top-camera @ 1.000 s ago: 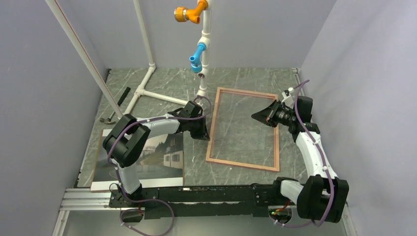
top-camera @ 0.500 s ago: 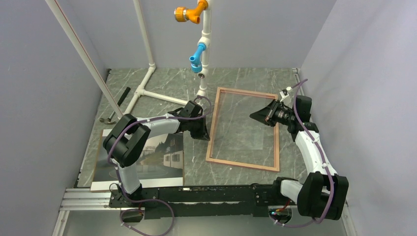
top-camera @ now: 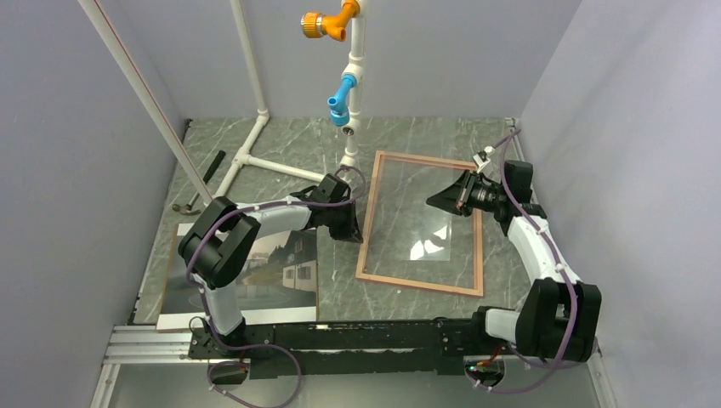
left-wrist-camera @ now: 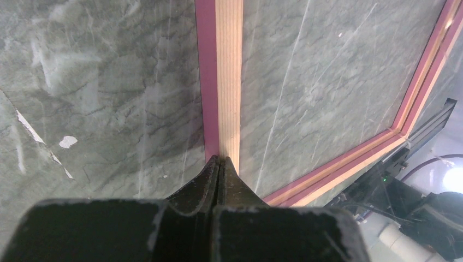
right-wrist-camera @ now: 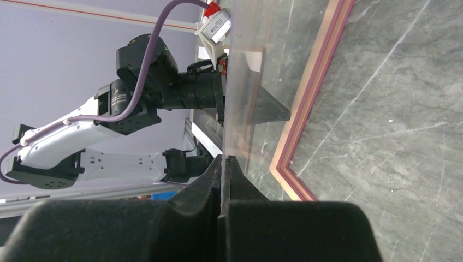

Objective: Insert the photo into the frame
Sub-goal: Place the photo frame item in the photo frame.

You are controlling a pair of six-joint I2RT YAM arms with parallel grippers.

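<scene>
The frame [top-camera: 419, 285] lies flat on the marble table with its tan wood side up; it also shows in the left wrist view [left-wrist-camera: 229, 82] and the right wrist view [right-wrist-camera: 306, 103]. My left gripper [top-camera: 350, 234] is shut, with its tips [left-wrist-camera: 218, 159] pressed on the frame's left rail. My right gripper [top-camera: 438, 201] is shut on the edge of the clear pane [right-wrist-camera: 243, 109] and holds it tilted up above the frame's opening. The pane glints in the top view [top-camera: 429, 246]. The photo [top-camera: 285, 263] lies on a brown backing board [top-camera: 176, 238] at the near left, partly under my left arm.
A white pipe stand [top-camera: 255, 157] with orange [top-camera: 327, 21] and blue [top-camera: 342, 93] fittings stands at the back. A hammer [top-camera: 200, 183] lies by the left wall. Grey walls close in left, right and behind.
My right gripper has moved a little left and back with the pane, tilting it further; a bright glint now shows on the pane. The left arm has not moved.
</scene>
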